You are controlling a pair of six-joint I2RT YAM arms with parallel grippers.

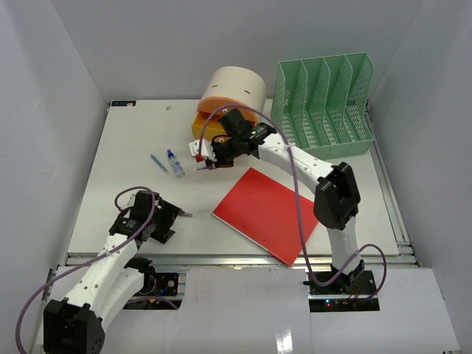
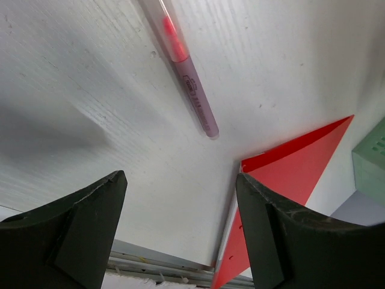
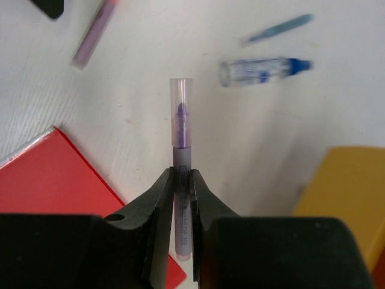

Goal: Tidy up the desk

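The desk [image 1: 110,184] filled the floor of the white-walled booth, a broad white top with a metal rail along its near edge, and both arms were bolted just in front of that rail; everything else lay on it.

The right gripper [image 3: 181,174] had reached out over the middle of the desk, and its 2 fingers were pressed together on a purple pen [image 3: 181,129]; the pen's clear-capped end stuck out beyond the fingertips, and I could not tell whether it touched the surface. Just beyond it lay a small clear bottle [image 1: 175,164] with a blue cap and, beside that, a thin blue pen [image 1: 158,163], the 2 near each other but apart.

The left gripper [image 2: 180,179] sat low over the near left part of the desk with its fingers spread wide and nothing between them; a pink highlighter [image 2: 191,84] lay flat on the desk just ahead of the fingertips, not touching either one.

A red folder [image 1: 265,214] lay flat and skewed at the near right, 1 corner close to the rail; a green file rack [image 1: 324,103] stood at the far right corner; a cream cylinder [image 1: 236,88] sat at the far edge with a yellow-orange container [image 1: 203,122] against its front.
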